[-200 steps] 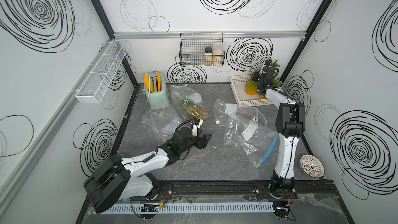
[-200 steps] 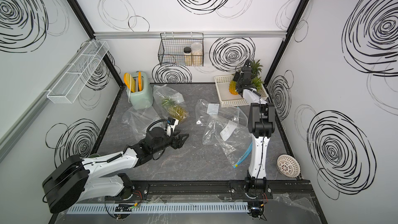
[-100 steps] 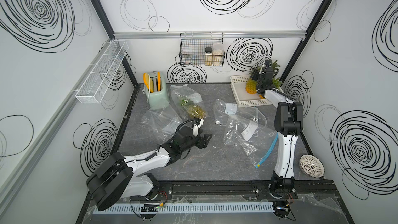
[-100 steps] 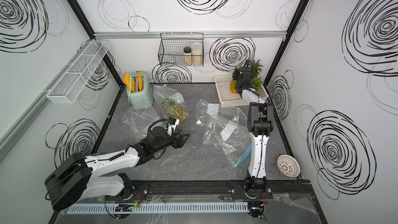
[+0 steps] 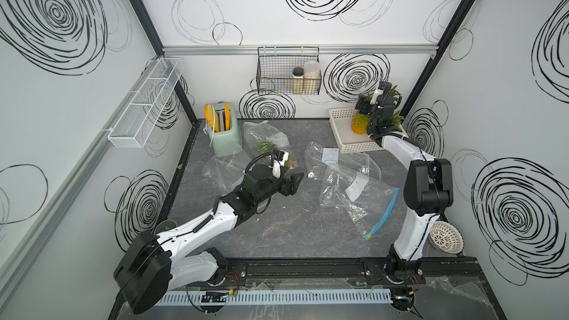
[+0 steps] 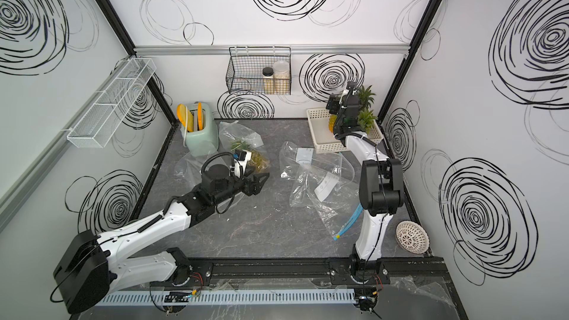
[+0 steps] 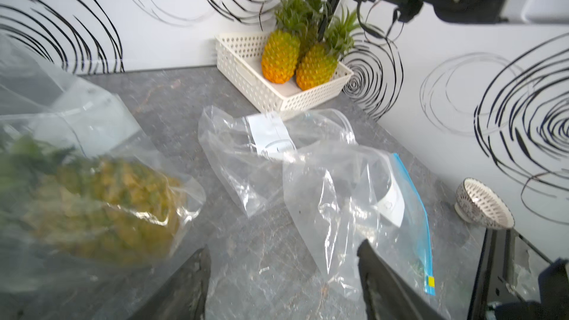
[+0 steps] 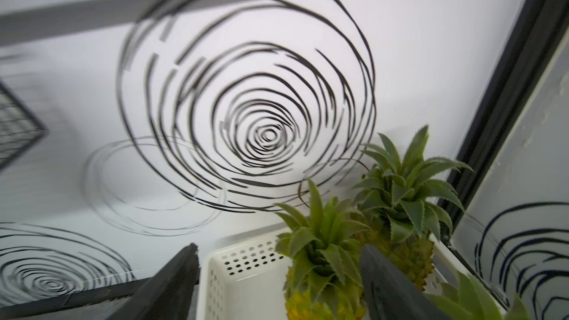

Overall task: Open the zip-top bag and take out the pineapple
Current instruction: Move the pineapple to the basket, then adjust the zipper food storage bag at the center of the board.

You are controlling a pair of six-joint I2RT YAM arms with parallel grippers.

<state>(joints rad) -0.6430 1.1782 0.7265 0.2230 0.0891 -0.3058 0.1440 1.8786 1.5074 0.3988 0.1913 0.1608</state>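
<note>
Clear bag (image 7: pixel 188 196), one pineapple (image 7: pixel 117 207) inside

Bare tabletop (image 5: pixel 277 235) lies open from the centre toward six o'clock. Empty bags (image 5: pixel 345 186) crowd three o'clock; a bagged pineapple (image 5: pixel 264 146) and toaster (image 5: pixel 226 140) block eleven; the basket (image 5: pixel 351 148), seemingly half full, fills one.

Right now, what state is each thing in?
left gripper: open, empty, near the bagged pineapple.
right gripper: open, empty, above the basket.
bagged pineapple: lying on its side, not yet taken out.
blue-zip bag: empty, crumpled on the table.
basket pineapples: upright, unbagged.
basket: holding those pineapples.
</note>
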